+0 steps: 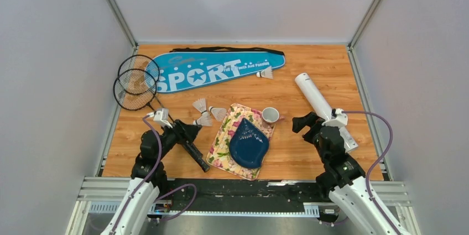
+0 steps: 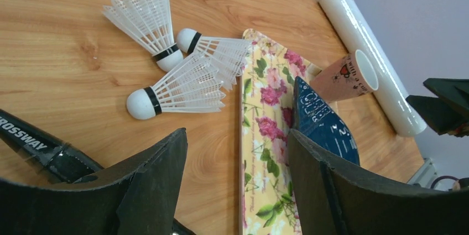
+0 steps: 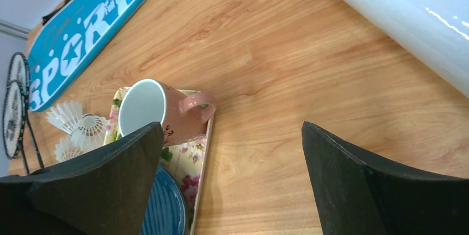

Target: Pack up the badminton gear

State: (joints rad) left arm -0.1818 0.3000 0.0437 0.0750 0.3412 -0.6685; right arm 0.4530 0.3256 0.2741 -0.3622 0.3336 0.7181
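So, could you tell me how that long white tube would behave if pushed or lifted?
The tube is round and lies flat on the table, so a sideways push would probably roll it. Its surface looks glossy, so it may slip in a grip. Being long, it could tilt if held near one end.

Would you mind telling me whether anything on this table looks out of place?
A dark blue plate on a floral tray, with a pink cup at its far corner, is tableware, not badminton kit. One shuttlecock lies alone beside the SPORT bag.
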